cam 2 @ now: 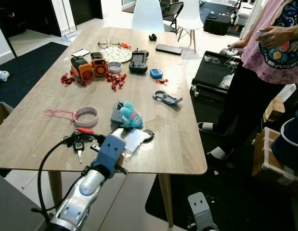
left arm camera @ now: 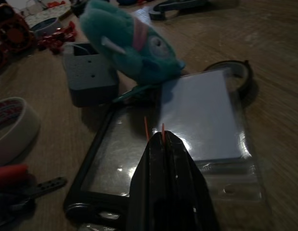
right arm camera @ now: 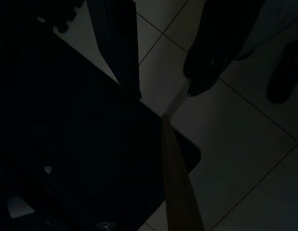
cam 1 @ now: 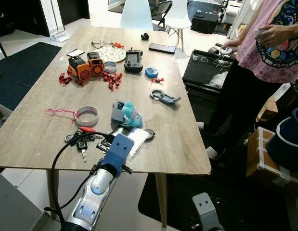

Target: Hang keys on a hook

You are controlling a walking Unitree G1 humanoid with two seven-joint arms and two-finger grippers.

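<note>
The bunch of keys (cam 1: 79,140) with a red tag lies near the table's front edge, to the left of my left arm's blue wrist (cam 1: 118,149). My left gripper (left arm camera: 156,136) is shut with nothing in it. It hovers low over a clear plastic sleeve (left arm camera: 197,126), just short of the teal plush toy (cam 1: 132,114). A grey hook-shaped clip (cam 1: 164,97) lies flat further back on the wooden table (cam 1: 38,125). The right gripper (right arm camera: 163,91) hangs open over the tiled floor beside a table leg (right arm camera: 180,192).
A roll of tape (cam 1: 86,116) with a pink cord lies behind the keys. Orange toys (cam 1: 86,66), red bits, a phone (cam 1: 161,48) and glasses sit at the far half. A person (cam 1: 269,53) stands at the right. White chairs (cam 1: 137,14) stand beyond the table.
</note>
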